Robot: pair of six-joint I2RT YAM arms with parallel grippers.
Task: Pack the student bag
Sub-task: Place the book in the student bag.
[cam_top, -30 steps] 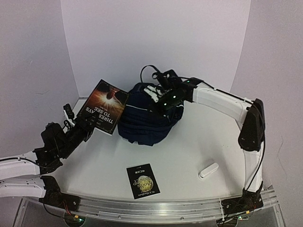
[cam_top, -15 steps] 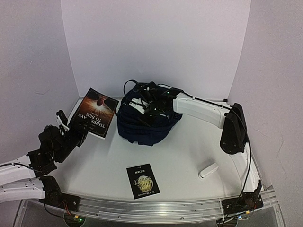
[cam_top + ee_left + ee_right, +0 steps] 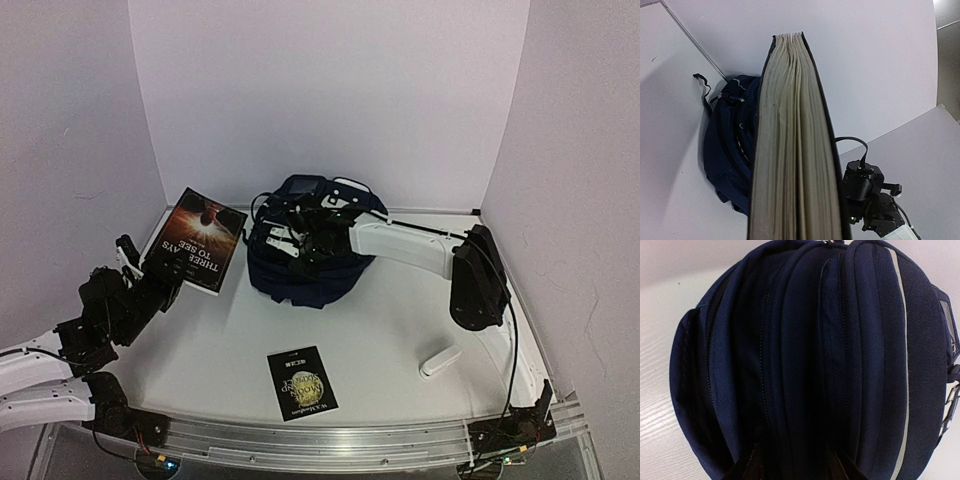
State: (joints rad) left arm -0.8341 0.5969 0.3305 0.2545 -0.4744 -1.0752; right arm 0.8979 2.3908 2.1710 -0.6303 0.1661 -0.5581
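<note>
I read "THREE DAYS TO SEE" on the dark cover of a thick paperback [image 3: 197, 240]. It is up off the white table [image 3: 390, 320] at far left and tilted. Left wrist view shows its yellowed page edges. A small black booklet [image 3: 302, 383] with a gold disc lies flat near the front edge. A white oblong object [image 3: 440, 360] lies to its right, well apart. Pale walls [image 3: 330, 90] behind.

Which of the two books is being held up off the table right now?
The larger book with the fiery cover, clamped in the left gripper. The small black book with the gold emblem lies flat on the table by the near edge.
</note>
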